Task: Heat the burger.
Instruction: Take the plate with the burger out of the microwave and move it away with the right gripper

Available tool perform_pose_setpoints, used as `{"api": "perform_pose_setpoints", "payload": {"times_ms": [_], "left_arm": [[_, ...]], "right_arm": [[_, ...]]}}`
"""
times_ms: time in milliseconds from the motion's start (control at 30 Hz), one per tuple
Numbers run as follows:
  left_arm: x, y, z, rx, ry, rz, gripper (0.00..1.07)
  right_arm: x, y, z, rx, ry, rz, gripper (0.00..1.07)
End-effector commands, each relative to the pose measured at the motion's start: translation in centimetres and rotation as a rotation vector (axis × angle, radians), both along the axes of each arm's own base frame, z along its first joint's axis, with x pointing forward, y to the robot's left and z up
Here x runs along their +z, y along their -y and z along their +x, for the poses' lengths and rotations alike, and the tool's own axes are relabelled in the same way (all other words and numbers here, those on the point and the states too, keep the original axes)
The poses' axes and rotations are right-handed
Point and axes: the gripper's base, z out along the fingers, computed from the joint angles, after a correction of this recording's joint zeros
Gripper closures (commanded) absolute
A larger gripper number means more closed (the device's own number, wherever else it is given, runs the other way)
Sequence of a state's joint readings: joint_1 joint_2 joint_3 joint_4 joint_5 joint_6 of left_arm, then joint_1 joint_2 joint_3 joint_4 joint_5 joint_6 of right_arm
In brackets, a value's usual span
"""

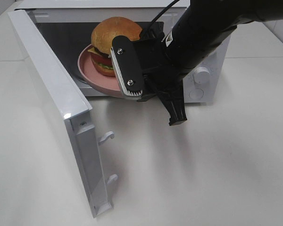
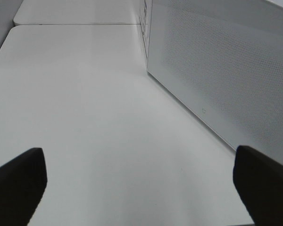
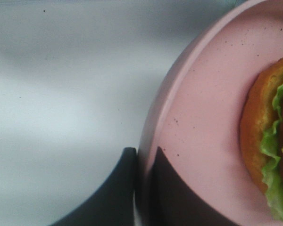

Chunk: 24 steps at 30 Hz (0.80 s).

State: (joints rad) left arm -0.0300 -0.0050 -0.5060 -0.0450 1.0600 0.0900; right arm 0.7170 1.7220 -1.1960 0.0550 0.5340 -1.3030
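Note:
The burger (image 1: 114,34), with a brown bun, red and green layers, sits on a pink plate (image 1: 90,69) in the mouth of the open microwave (image 1: 203,77). My right arm (image 1: 203,33) reaches in from the right and hides the plate's near rim. In the right wrist view my right gripper (image 3: 142,188) is shut on the pink plate (image 3: 203,117) rim, one finger on each side, with the burger (image 3: 266,141) and its lettuce close by. The left gripper (image 2: 141,188) is open over bare table, its fingers (image 2: 16,183) wide apart, beside the microwave door (image 2: 226,70).
The microwave door (image 1: 52,89) swings out to the left toward the front, with latch hooks (image 1: 106,137) on its end. The control knob (image 1: 201,74) is on the right panel. White table (image 1: 217,165) spreads in front.

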Motion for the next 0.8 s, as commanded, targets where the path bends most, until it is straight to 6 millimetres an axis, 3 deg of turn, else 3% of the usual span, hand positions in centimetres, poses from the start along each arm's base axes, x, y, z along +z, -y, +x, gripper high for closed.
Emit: {"api": "perform_pose_setpoints", "payload": {"times_ms": [33, 367, 800], "left_arm": [[0.1, 0.0, -0.2, -0.002, 0.032, -0.006, 0.04], [0.1, 0.0, -0.2, -0.002, 0.032, -0.006, 0.04], [0.1, 0.0, -0.2, -0.002, 0.032, -0.006, 0.04]], "right_arm": [[1.3, 0.1, 0.2, -0.036, 0.049, 0.043, 1.07], [1.9, 0.7, -0.7, -0.054, 0.047, 0.039, 1.07], [2.9, 3.4, -3.7, -0.088, 0.054, 0.065, 1.07]]}}
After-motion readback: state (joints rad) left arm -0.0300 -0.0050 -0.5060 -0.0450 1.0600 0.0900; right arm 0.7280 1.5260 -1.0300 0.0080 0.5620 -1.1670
